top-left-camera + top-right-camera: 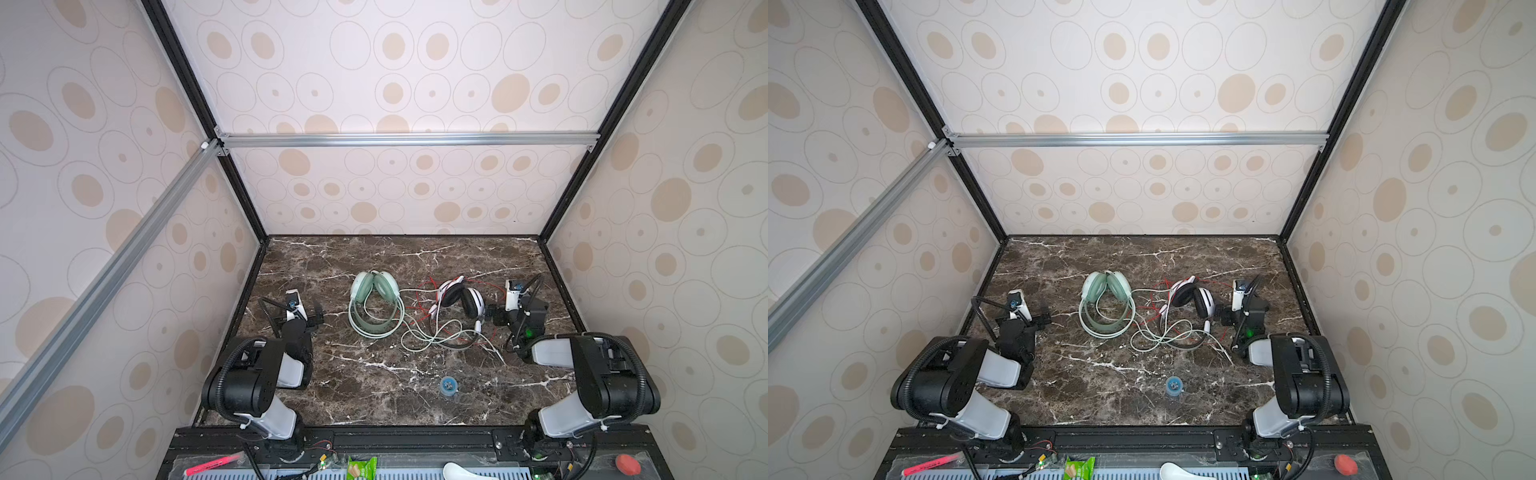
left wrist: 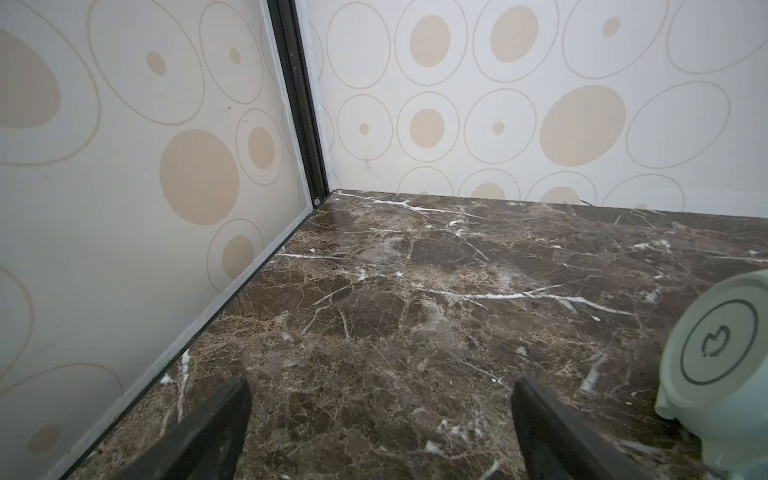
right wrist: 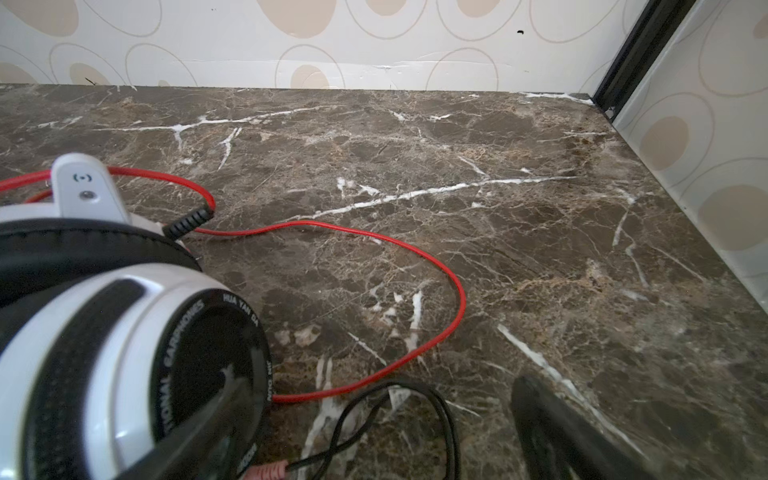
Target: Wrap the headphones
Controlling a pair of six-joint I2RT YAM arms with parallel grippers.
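The pale mint green headphones [image 1: 376, 303] [image 1: 1106, 303] lie mid-table, folded, their cord [image 1: 415, 332] looping right. One mint earcup [image 2: 719, 357] shows in the left wrist view. The white-and-black headphones [image 1: 461, 301] [image 1: 1192, 301] [image 3: 124, 353] lie to their right, thin red cord [image 3: 415, 245] curling over the marble. My left gripper [image 1: 309, 320] [image 1: 1040, 320] [image 2: 382, 386] stands open over bare marble, left of the mint pair. My right gripper [image 1: 496, 316] [image 1: 1227, 316] [image 3: 380, 388] is open beside the white-and-black earcup, with a thin black cable loop [image 3: 415, 415] lying between its fingers.
A small blue round object [image 1: 449, 385] [image 1: 1174, 385] sits near the front of the marble table [image 1: 374, 257]. Patterned walls close in the back and both sides. The mint and red cords tangle together [image 1: 440, 332] between the two headsets.
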